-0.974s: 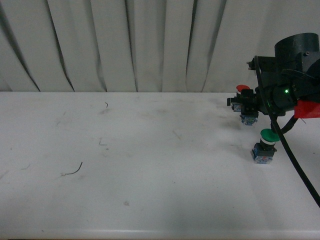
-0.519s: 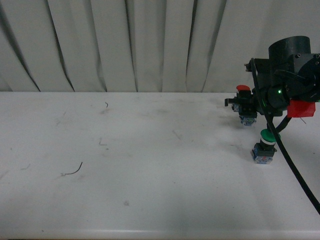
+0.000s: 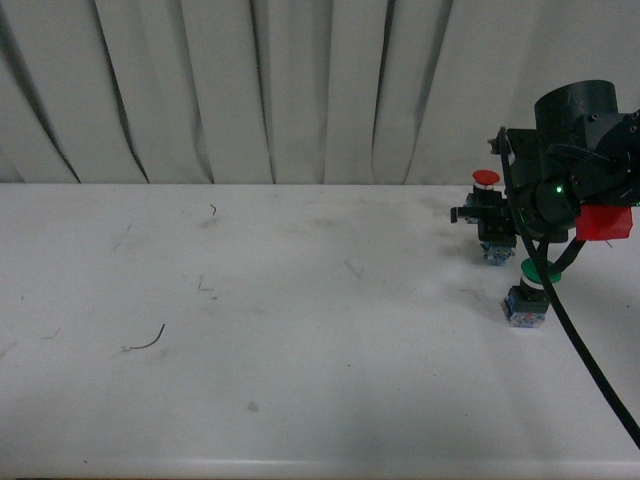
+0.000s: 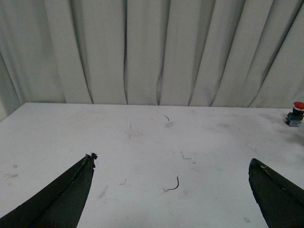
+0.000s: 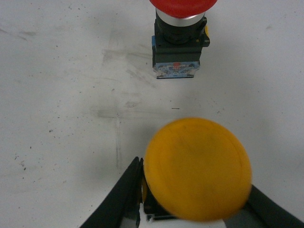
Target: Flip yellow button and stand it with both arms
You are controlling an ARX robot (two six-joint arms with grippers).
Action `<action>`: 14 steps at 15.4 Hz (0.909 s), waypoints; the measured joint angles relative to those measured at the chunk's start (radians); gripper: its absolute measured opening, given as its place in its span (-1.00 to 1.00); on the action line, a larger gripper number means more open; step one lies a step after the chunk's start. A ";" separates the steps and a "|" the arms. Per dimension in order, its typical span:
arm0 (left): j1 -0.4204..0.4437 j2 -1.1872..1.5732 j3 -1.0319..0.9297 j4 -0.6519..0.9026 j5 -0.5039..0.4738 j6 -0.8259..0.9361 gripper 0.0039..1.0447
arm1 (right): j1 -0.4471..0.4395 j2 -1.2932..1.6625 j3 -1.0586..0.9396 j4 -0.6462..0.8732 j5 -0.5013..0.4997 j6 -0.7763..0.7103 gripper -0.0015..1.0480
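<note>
The yellow button (image 5: 197,168) fills the right wrist view, its round yellow-orange cap turned toward the camera. My right gripper (image 5: 194,183) is opening around the body under that cap, one black finger on each side. In the front view the right gripper (image 3: 492,228) hangs at the far right of the table, and the button's blue-grey base (image 3: 494,252) pokes out beneath it; the cap is hidden there. My left gripper (image 4: 172,160) is open over bare table, nothing between its fingers. The left arm is outside the front view.
A red-capped button (image 3: 486,180) stands just behind the right gripper and shows in the right wrist view (image 5: 179,33). A green-capped button (image 3: 530,295) stands in front of it. A thin dark wire scrap (image 3: 148,342) lies left. A curtain hangs behind the white table (image 3: 300,400).
The right arm has come down with the yellow button, bringing its base closer to the table. The red and green buttons have not moved.
</note>
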 joint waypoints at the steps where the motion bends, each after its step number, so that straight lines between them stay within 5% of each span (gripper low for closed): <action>1: 0.000 0.000 0.000 0.000 0.000 0.000 0.88 | 0.000 0.000 0.000 0.000 0.000 0.000 -0.06; 4: 0.000 0.000 0.000 0.000 0.000 0.000 0.88 | -0.001 0.000 0.000 0.006 0.000 0.000 0.60; 7: 0.000 0.000 0.000 0.000 0.000 0.000 0.88 | -0.001 0.000 0.000 0.010 -0.003 0.001 0.70; 8: 0.000 0.000 0.000 0.000 0.000 0.000 0.88 | -0.001 -0.001 -0.003 0.016 -0.009 0.002 0.89; 14: 0.000 0.000 0.000 0.000 0.000 0.000 0.88 | -0.003 -0.185 -0.154 0.096 -0.090 0.017 0.87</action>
